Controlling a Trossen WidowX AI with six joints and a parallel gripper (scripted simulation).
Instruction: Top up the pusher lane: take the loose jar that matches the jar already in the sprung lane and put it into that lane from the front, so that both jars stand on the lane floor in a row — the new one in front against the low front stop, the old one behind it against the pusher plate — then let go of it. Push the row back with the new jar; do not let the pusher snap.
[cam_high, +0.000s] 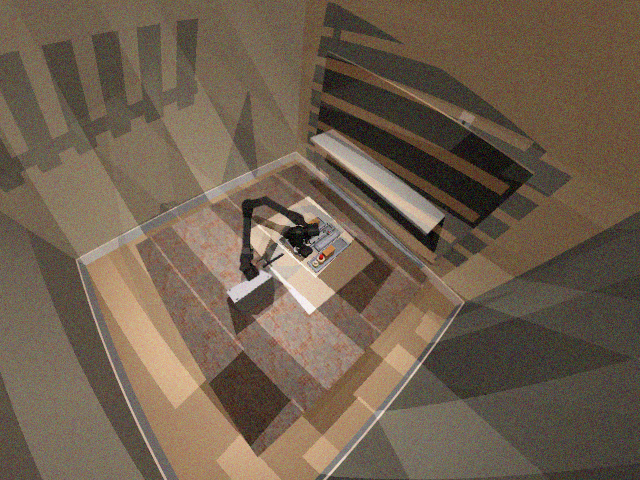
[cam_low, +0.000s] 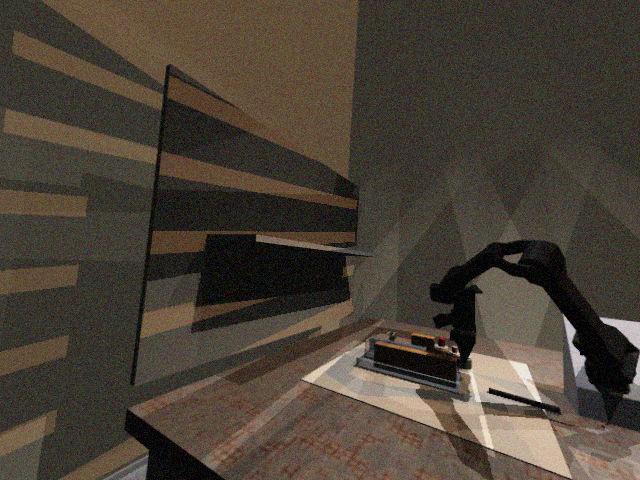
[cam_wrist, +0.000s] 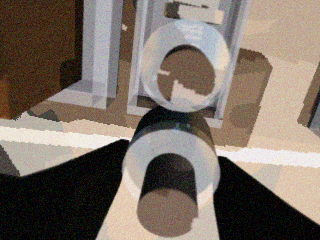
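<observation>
My gripper (cam_high: 306, 252) (cam_low: 465, 361) (cam_wrist: 171, 156) is shut on a jar (cam_wrist: 167, 210) with a pale ring around a dark neck and a brown round top. The held jar looks upright, in front of the lane's low front stop (cam_wrist: 216, 122), and its dark far side overlaps the stop in the wrist view. How high its base is cannot be told. Another jar (cam_wrist: 186, 75) with a pale ring and brown centre stands in the lane just behind the stop, between pale side walls. The pusher plate is not clear; a light part shows behind that jar.
A tall brown block (cam_wrist: 40, 45) stands in the lane on the left in the wrist view. An orange block (cam_high: 329, 251) and a red-topped item (cam_high: 321, 257) (cam_low: 441, 341) are in the grey rack. A dark rod (cam_low: 522, 400) (cam_high: 273, 259) lies nearer the arm's base.
</observation>
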